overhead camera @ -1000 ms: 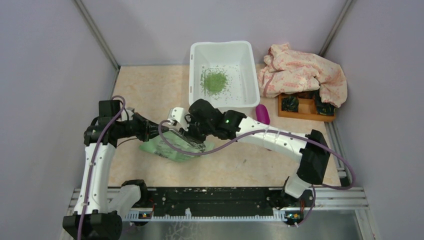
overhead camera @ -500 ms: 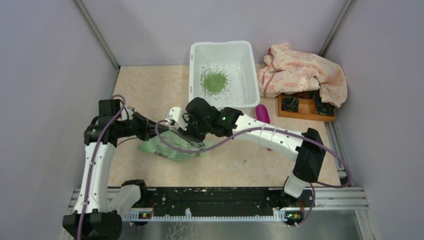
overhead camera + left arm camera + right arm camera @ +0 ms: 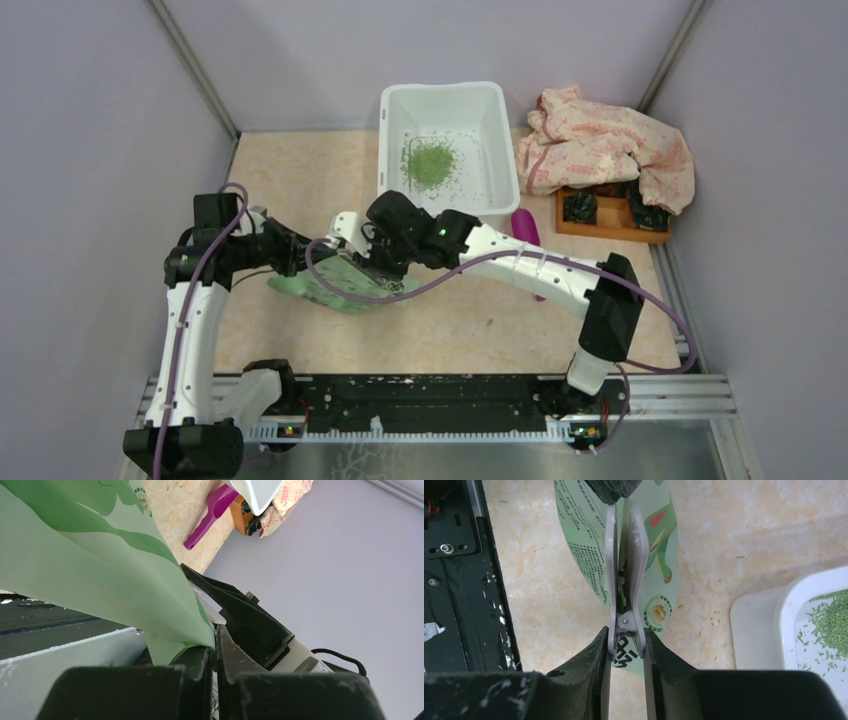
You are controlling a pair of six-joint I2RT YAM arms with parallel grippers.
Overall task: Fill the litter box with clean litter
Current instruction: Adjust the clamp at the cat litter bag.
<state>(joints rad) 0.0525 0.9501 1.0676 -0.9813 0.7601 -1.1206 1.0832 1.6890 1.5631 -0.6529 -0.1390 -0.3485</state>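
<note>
Near the litter box, left hand pinching green bag, right hand squeezing its clip

White litter box; green clean litter; light green printed bag; magenta scoop; grey clip; cream cloth, pink pattern.

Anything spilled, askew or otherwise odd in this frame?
Only small things. A few bits of clean litter lie on the tabletop beside the litter box, outside it. A crumpled cloth is draped over part of the wooden tray, hiding some compartments.
</note>
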